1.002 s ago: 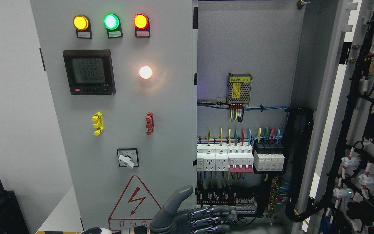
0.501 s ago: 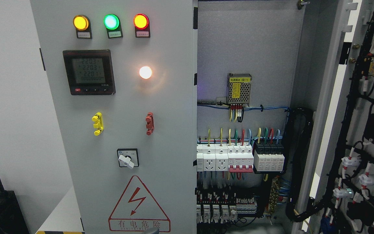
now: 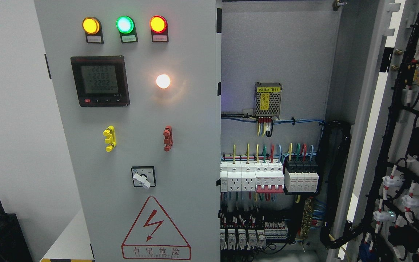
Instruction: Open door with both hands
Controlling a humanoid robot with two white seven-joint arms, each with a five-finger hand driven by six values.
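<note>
A grey electrical cabinet fills the view. Its left door (image 3: 180, 120) stands closed and flat-on, covering the left half; the right door (image 3: 387, 120) is swung wide open at the far right, its inner face turned toward the room and strung with black cable looms (image 3: 395, 153) and white-capped component backs.

Between them the cabinet interior (image 3: 278, 47) lies exposed — a bare grey back plate above, a small perforated power supply (image 3: 268, 99) at mid height, a row of white breakers and sockets (image 3: 264, 176) below with coloured wires rising from it.

On the closed door: a black digital meter (image 3: 99, 80), a red-edged lightning warning triangle (image 3: 156, 228), a rotary switch (image 3: 143, 177), amber, green and red lamps (image 3: 124, 24) along the top, one lit white lamp (image 3: 163, 81), and yellow (image 3: 109, 138) and red (image 3: 167, 138) clips.

Neither robot hand is in view — finger state cannot be told.
</note>
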